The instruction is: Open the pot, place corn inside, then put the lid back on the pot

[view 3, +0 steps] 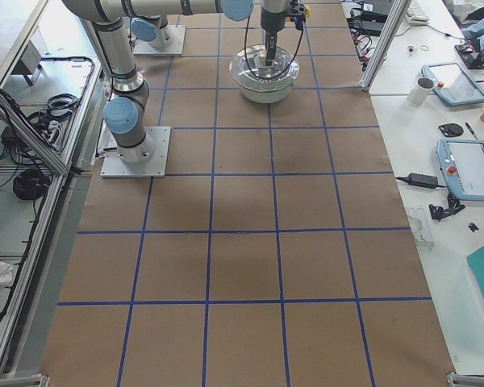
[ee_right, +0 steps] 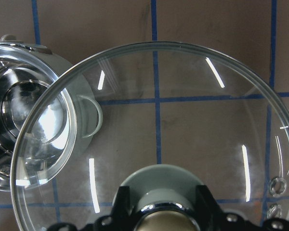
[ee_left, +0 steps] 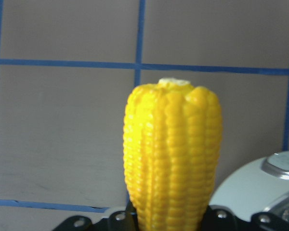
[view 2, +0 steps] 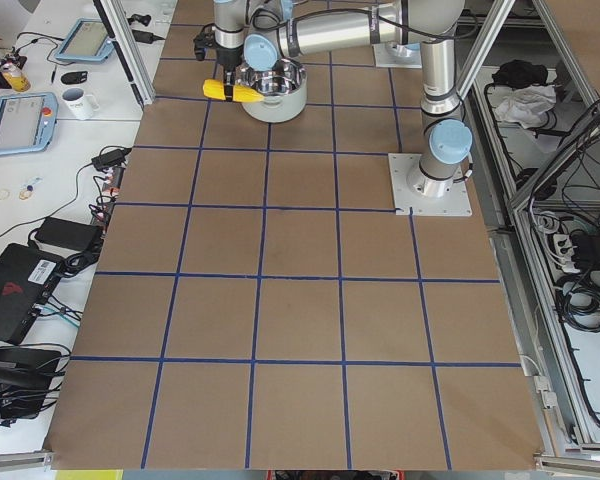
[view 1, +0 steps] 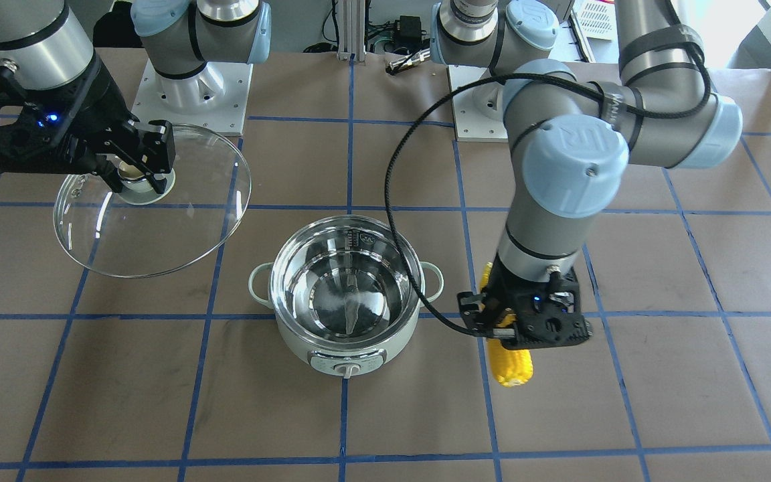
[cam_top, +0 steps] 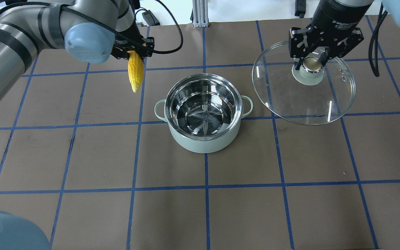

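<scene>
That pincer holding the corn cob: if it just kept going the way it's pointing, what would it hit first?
The left pincer points down, with the corn held crosswise. Straight on, the corn would likely touch the table first, beside the pot rather than inside it.

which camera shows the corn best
Left wrist-mounted: the corn fills the frame, kernels clear. Overhead exterior shows it small, held by the left gripper; front-facing hides its middle behind that gripper; exterior left shows it tiny.
</scene>
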Tool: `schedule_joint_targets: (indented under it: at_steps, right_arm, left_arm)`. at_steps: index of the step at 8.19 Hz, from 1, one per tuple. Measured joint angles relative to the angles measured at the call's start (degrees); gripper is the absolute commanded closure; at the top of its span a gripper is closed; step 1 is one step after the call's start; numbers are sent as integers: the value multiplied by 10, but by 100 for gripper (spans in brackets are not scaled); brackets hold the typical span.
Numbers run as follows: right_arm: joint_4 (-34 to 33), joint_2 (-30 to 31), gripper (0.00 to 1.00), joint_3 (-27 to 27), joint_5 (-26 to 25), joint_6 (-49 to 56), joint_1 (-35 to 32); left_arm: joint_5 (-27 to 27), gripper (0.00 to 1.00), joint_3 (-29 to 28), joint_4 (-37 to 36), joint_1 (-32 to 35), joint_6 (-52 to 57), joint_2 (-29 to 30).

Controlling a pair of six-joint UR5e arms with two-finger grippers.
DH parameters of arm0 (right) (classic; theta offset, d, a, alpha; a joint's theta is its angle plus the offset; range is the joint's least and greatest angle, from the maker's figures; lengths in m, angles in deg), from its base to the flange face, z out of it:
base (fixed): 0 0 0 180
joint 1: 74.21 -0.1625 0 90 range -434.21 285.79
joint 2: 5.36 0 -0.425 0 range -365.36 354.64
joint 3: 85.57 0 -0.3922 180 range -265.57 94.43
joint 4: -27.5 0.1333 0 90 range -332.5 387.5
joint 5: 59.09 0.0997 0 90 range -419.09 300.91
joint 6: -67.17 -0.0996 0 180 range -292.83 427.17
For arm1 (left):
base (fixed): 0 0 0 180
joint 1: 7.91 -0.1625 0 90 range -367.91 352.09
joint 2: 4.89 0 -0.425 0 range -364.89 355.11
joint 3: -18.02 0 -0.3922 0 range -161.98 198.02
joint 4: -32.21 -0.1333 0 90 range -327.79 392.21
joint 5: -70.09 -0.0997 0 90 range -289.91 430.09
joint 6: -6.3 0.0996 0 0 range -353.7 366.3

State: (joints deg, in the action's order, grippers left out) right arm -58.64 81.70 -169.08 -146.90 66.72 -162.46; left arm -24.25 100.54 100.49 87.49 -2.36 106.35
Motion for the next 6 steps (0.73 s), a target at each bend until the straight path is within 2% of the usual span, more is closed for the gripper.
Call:
schedule_joint_targets:
  at_steps: [3, 6]
  right_arm:
    - [11, 37, 65, -49, -5, 17, 6]
    - [11, 46, 65, -63, -8, 19, 6]
  left_arm:
    - [30, 100, 8, 2, 110, -89, 0]
    - [35, 100, 59, -4, 149, -112, 6]
